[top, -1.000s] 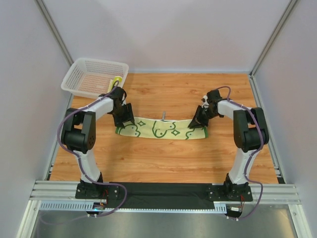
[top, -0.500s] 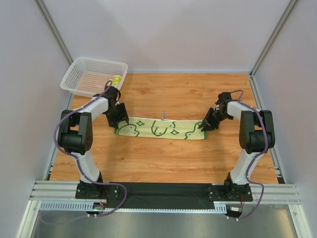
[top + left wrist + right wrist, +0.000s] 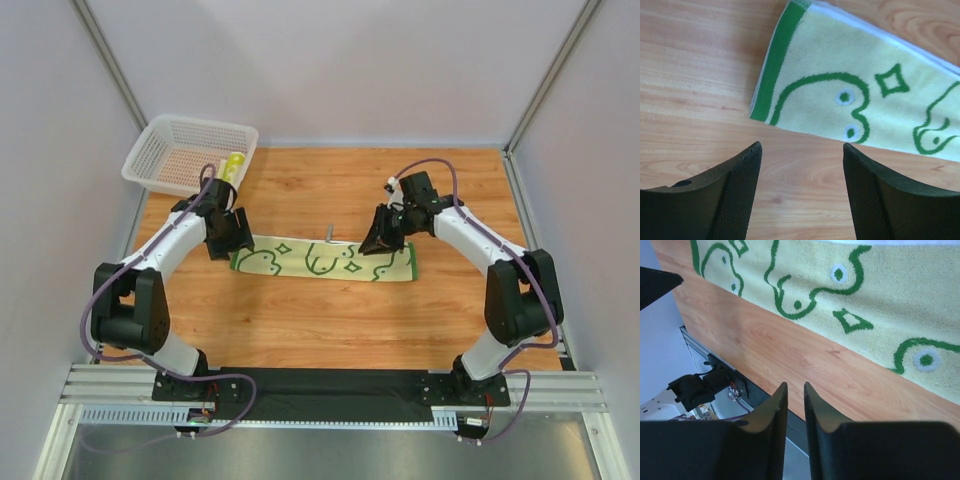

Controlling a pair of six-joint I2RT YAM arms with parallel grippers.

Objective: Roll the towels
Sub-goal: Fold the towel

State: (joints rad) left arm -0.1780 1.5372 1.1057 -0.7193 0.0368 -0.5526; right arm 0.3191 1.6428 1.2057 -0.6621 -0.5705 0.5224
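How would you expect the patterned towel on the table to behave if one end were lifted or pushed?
Probably floppy: the towel lies thin and flat against the table, so a lifted end should drape. Its fuzzy pile suggests that it would grip the wood and bunch when pushed, not slide. It looks light.

A wood-grain counter [image 3: 320, 310] is spanning the enclosure from left to right. A plain white far wall panel [image 3: 330, 70], a left wall panel [image 3: 50, 200] and a right wall panel [image 3: 600, 220] are closing it in. A left aluminium post [image 3: 112, 70] and a right aluminium post [image 3: 555, 75] are rising from the far corners. Along the near edge, a slotted aluminium rail [image 3: 110, 385] is carrying a black plate [image 3: 330, 382], and a grey metal sheet [image 3: 330, 455] is lying nearer still. Even, diffuse light is casting only soft shadows.
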